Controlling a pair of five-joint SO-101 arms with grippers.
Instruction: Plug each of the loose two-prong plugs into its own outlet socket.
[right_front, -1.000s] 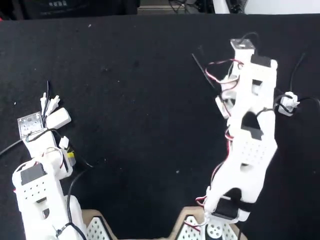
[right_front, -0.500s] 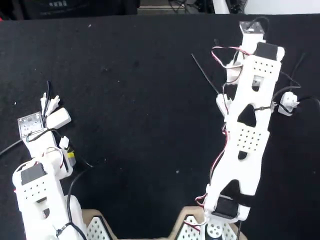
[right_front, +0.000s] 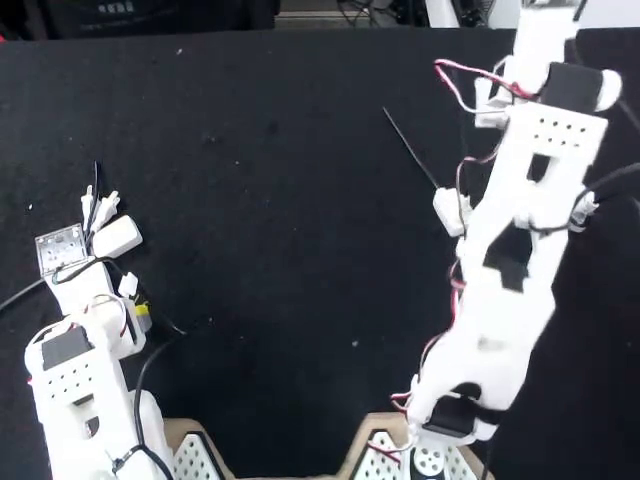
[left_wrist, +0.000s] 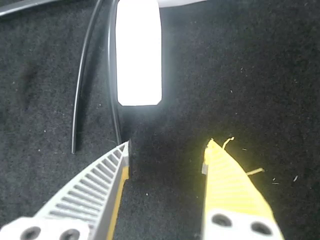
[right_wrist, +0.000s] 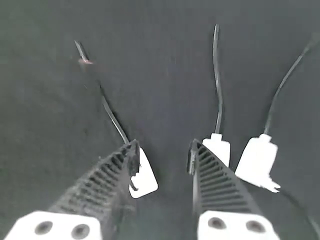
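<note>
Both grippers stand open over white plastic fittings on matte black cloth (right_front: 250, 150).
The right gripper (right_wrist: 162, 147), at the table's 2 o'clock, is spread among three smooth white plugs (right_wrist: 257, 161) on thin black cords (right_wrist: 216, 75), their prongs hidden. The left gripper (left_wrist: 167, 145), at 8 o'clock, gapes before a glossy rounded white block (left_wrist: 139, 52); whether it is a plug or a socket is unclear.

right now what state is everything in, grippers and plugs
left gripper: open, empty, low over the cloth
white block: flat on the cloth ahead of the left gripper, unheld
right gripper: open, empty
white corded pieces: three, lying loose on the cloth, unheld; plug or socket cannot be told
</note>
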